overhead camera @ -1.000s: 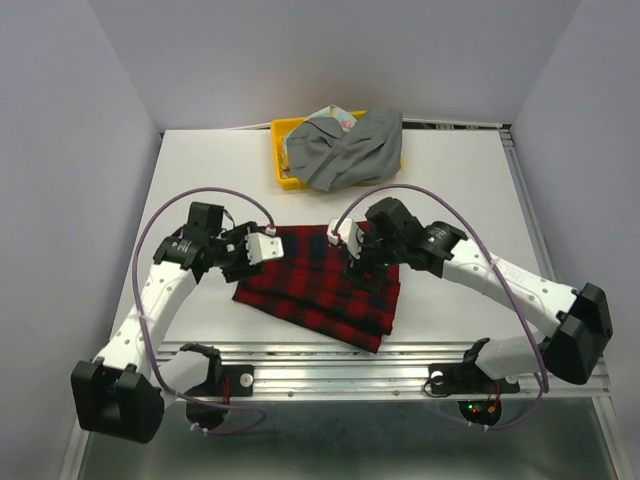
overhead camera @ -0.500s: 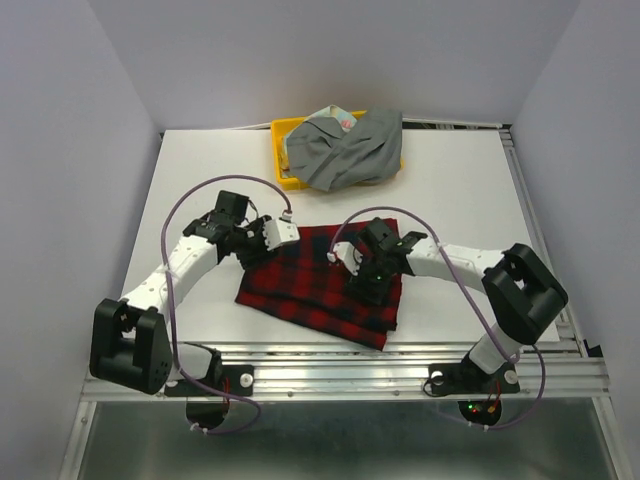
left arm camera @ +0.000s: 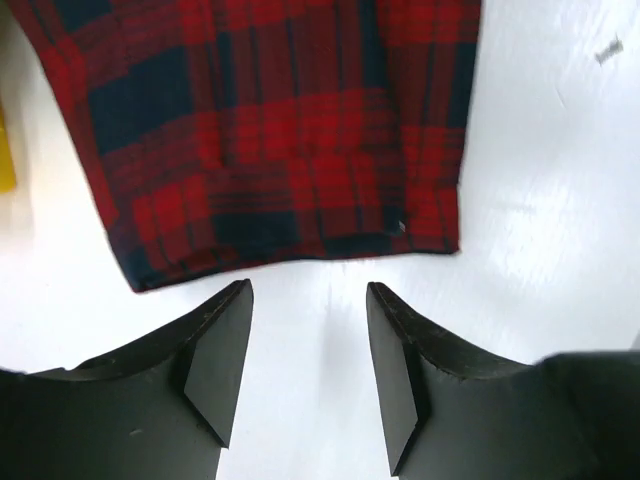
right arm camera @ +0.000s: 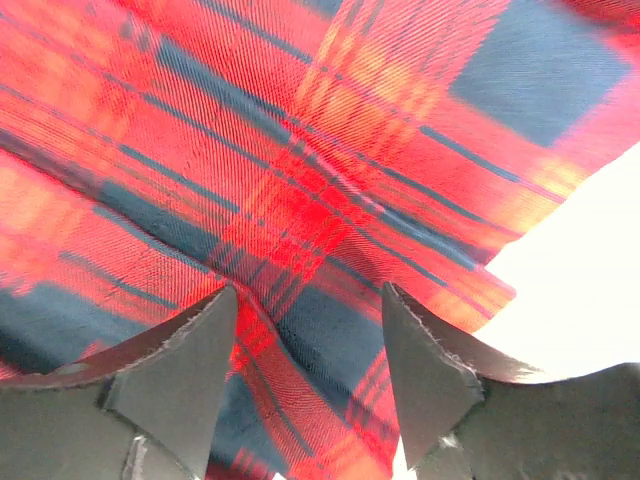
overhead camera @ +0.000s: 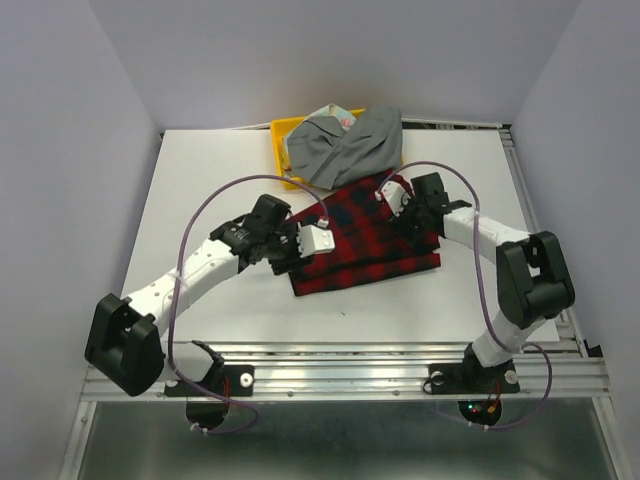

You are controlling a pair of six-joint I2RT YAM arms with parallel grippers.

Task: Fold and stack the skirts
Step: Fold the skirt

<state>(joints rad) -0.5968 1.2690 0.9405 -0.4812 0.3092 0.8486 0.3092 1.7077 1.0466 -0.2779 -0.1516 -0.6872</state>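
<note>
Top external | plaid skirt (overhead camera: 365, 240) looks folded | left hand (left arm camera: 306, 290), right hand (right arm camera: 306, 292) parted, empty | next likely: lift grey skirt (overhead camera: 350, 155)

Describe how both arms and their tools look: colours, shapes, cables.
The left arm and right arm have white links joined by chunky black joint housings. A thin purple cable loops loosely along each. The left tool and right tool each carry two matte black, wedge-shaped fingers, with a white block at the wrist. No markings are legible.
</note>
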